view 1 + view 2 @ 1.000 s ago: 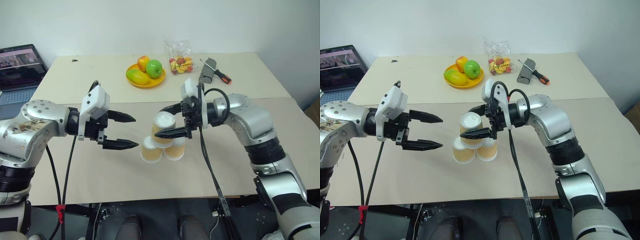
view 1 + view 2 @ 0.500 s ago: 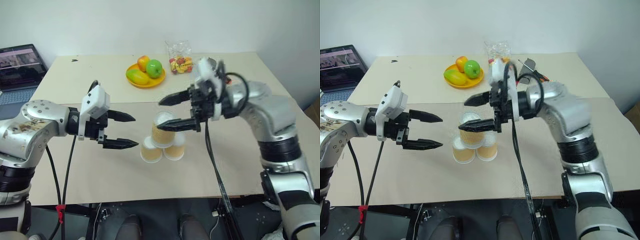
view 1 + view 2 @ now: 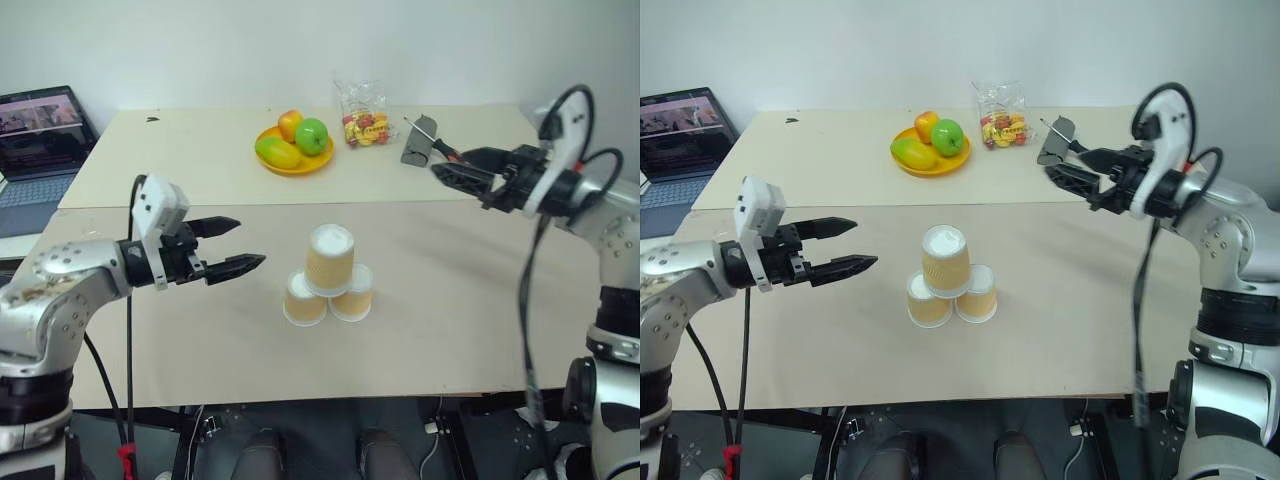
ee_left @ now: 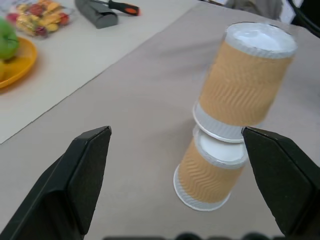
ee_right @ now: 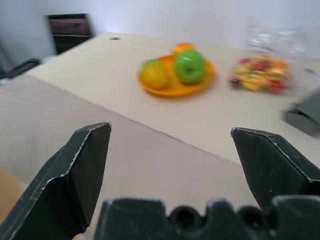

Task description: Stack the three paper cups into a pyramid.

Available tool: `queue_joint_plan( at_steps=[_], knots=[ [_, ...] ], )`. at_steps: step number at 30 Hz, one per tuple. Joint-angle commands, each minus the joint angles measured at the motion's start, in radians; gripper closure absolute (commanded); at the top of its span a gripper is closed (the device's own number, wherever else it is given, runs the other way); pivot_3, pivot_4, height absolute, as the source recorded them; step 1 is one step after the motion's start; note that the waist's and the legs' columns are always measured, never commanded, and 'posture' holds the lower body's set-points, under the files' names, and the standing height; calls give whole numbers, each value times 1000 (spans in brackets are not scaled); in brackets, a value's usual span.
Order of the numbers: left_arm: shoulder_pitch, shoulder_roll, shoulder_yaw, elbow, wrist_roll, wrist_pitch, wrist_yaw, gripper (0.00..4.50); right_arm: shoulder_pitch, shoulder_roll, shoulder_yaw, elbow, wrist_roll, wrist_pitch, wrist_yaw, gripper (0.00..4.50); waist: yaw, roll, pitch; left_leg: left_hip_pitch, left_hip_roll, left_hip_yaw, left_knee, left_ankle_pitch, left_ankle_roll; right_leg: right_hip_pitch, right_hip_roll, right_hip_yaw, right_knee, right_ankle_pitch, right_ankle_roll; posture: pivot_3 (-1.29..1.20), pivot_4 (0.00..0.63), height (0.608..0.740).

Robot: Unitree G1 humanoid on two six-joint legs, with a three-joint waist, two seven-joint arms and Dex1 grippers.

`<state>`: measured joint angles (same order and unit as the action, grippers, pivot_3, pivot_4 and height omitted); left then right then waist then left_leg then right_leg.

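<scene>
The three paper cups stand upside down as a pyramid mid-table. Two tan cups [image 3: 303, 300] [image 3: 353, 297] sit side by side, and the third [image 3: 330, 260] rests on their white bases. My left gripper [image 3: 245, 243] hovers open to the left of the stack, pointing at it, with a clear gap between. In the left wrist view the top cup [image 4: 245, 80] and a lower cup [image 4: 210, 175] stand between and beyond its spread fingers [image 4: 75, 185]. My right gripper [image 3: 450, 165] is open and empty, raised far to the right of the stack, over the back of the table.
An orange plate [image 3: 275, 167] of fruit sits at the back centre, with a clear bag of sweets [image 3: 364, 115] and a grey tool holder [image 3: 420, 145] with a screwdriver to its right. A laptop [image 3: 40, 135] stands off the table's left side.
My right gripper has drawn back from around the top cup, swinging up and far to the right, still open. The left gripper shifted slightly left and turned. The stack stayed put.
</scene>
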<state>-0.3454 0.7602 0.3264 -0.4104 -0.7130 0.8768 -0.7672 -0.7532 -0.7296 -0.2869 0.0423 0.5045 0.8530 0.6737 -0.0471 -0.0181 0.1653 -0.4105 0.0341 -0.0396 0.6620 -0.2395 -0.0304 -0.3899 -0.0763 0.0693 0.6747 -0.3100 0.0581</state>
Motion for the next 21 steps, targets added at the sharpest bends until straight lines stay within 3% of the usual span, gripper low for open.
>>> queue_joint_plan(
  at_steps=[1,5,10,21],
  knots=[
    [93,-119,90,-15,96,-76,235,0,122,6,30,11,-193,-151,-192,5,0,0,0,1,0,0,0,0,0,1,0,0,-1,0,0,0,150,740],
    [137,-290,67,53,256,-245,449,0,197,128,-8,45,-256,-253,-368,5,3,0,0,2,-1,2,0,0,0,1,-1,1,-3,0,0,0,150,740],
    [125,-443,121,206,419,-486,689,0,263,227,-28,86,-269,-388,-428,5,6,0,0,4,-1,3,1,1,-1,1,-1,2,-1,1,-1,0,150,740],
    [62,-466,159,563,500,-809,804,0,276,246,-37,201,-290,-519,-473,5,8,0,0,4,-1,3,1,1,-1,1,-1,2,-1,1,-1,0,150,740]
  ],
)
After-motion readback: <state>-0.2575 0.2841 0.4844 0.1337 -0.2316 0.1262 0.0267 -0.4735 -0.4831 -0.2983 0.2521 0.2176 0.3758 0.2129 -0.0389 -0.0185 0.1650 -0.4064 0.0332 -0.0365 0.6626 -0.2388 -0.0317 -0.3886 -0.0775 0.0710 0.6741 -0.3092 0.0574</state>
